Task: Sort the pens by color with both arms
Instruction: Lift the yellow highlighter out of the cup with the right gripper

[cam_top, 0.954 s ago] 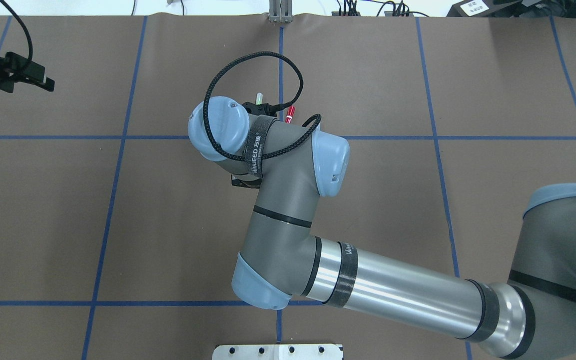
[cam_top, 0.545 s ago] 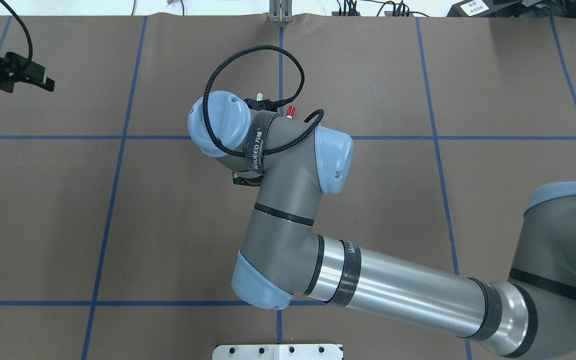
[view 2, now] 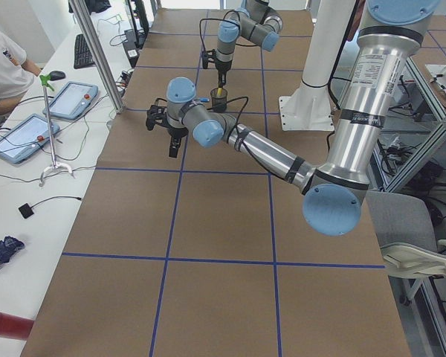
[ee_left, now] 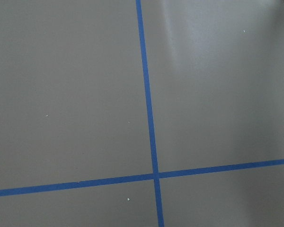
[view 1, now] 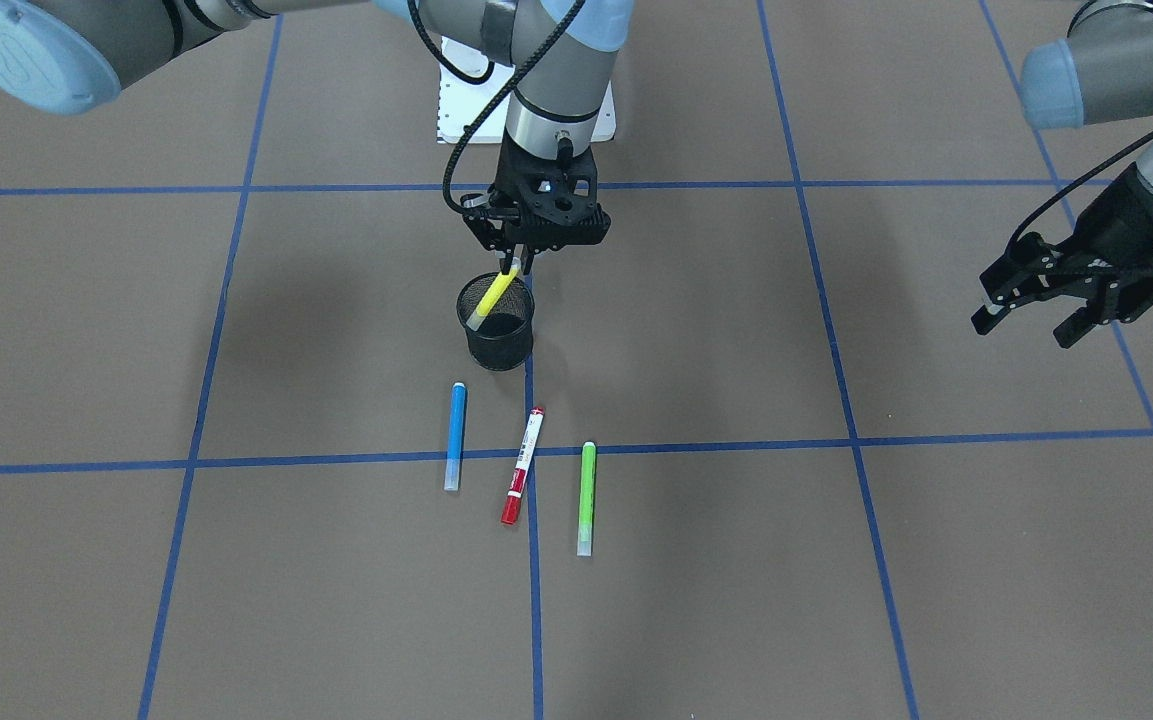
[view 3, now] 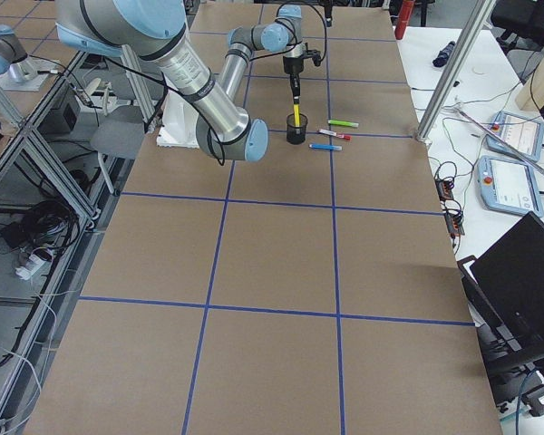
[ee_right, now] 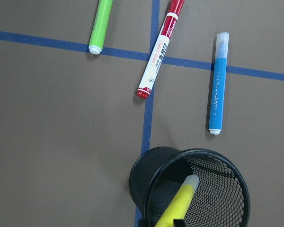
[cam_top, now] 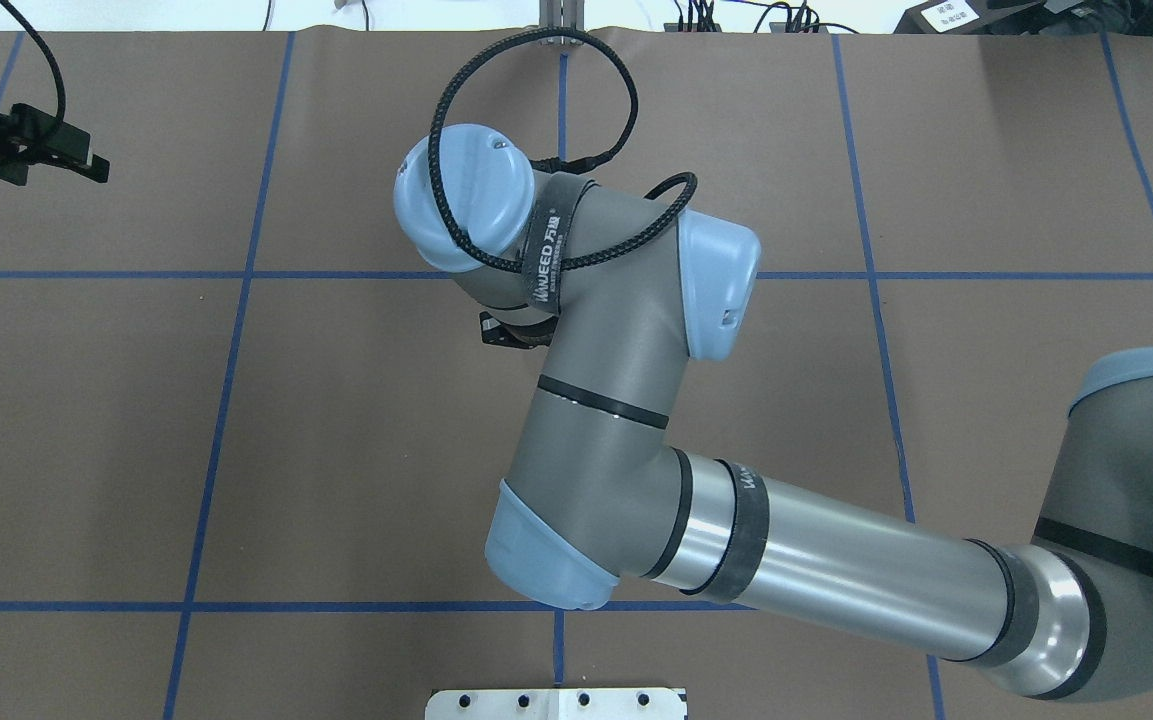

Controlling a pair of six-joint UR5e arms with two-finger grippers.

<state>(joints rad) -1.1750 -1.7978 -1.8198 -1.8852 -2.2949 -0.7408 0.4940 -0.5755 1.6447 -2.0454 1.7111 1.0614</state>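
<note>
The brown worktop (view 1: 836,600), gridded with blue tape, carries everything near the middle of the front-facing view. The right arm (cam_top: 636,400) reaches in from the upper left of that view to hang over the centre, while the left arm (view 1: 1116,60) sits off at the upper right edge, well apart from the pens. Below the right arm stands the black mesh cup (view 1: 497,335), upright on a blue tape line. The right gripper (view 1: 514,268) hovers just above the cup's upper rim, its jaws pinching the top end of the yellow pen (view 1: 492,295). The left gripper (view 1: 1028,325) hangs at mid-right with its jaws spread and nothing between them. The relation that counts is this: the yellow pen's long axis slants down and to the left from the jaws, so its pale lower end lies inside the cup's mouth — the right wrist view shows that end within the rim, not touching the mesh as far as I can tell. Whichever way the pen goes next, I judge that the slanted end has to stay clear of the rim. Below the cup in the frame, three pens lie flat, roughly side by side with their long axes running up and down the picture: the blue pen (view 1: 456,435), the red-capped white pen (view 1: 523,465) and the green pen (view 1: 587,497) — all much nearer the right arm.
</note>
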